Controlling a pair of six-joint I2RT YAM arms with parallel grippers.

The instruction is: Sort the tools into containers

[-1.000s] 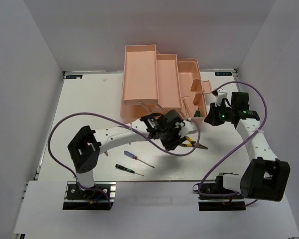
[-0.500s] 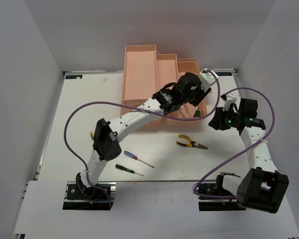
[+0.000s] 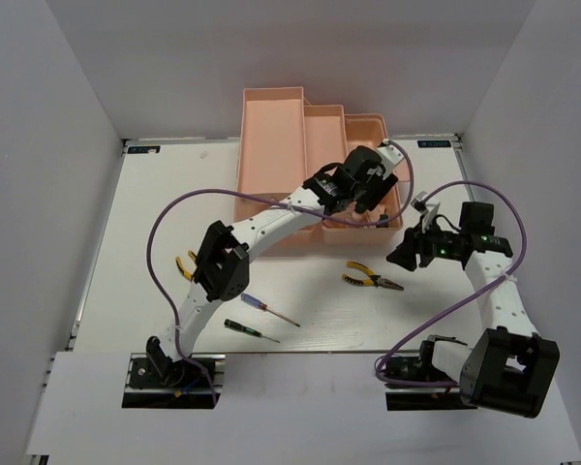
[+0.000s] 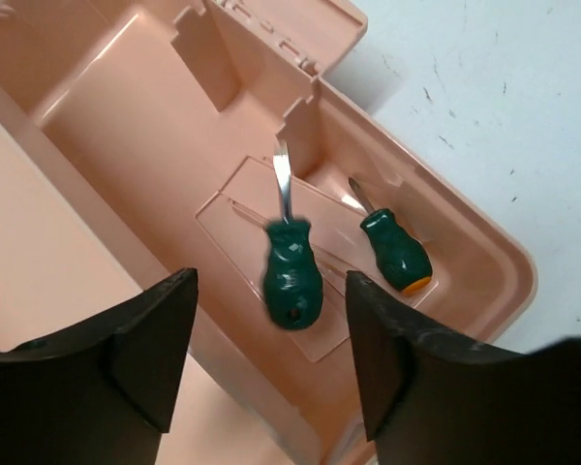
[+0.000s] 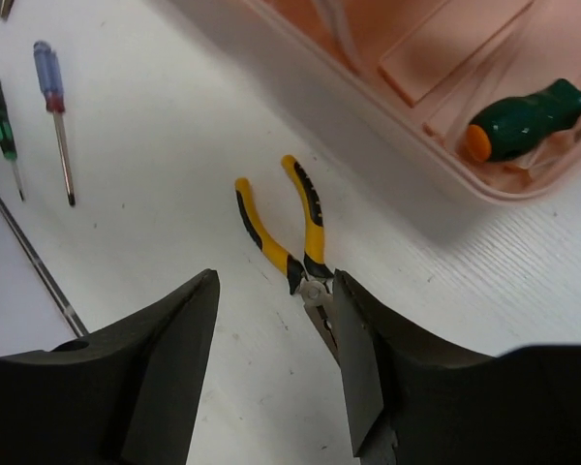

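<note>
The pink toolbox (image 3: 271, 126) stands open at the back of the table. My left gripper (image 3: 371, 199) hangs open over its right compartment (image 4: 107, 107). Below the jaws lie two stubby green drivers, one (image 4: 292, 276) between the fingers' lines and one with an orange tip (image 4: 395, 252) to its right. My right gripper (image 5: 276, 358) is open just above yellow-and-black pliers (image 5: 286, 232) on the table (image 3: 371, 280). A purple screwdriver (image 3: 266, 307) and a dark green one (image 3: 250, 330) lie at front left. A second pair of pliers (image 3: 186, 266) peeks from behind the left arm.
The toolbox's near wall (image 5: 368, 116) runs close behind the pliers. My left arm stretches diagonally across the table from its base to the toolbox. White walls enclose the table on three sides.
My left arm swung from the table's middle up over the toolbox and its jaws widened. My right gripper left the toolbox's side, moved level toward the pliers and opened.
</note>
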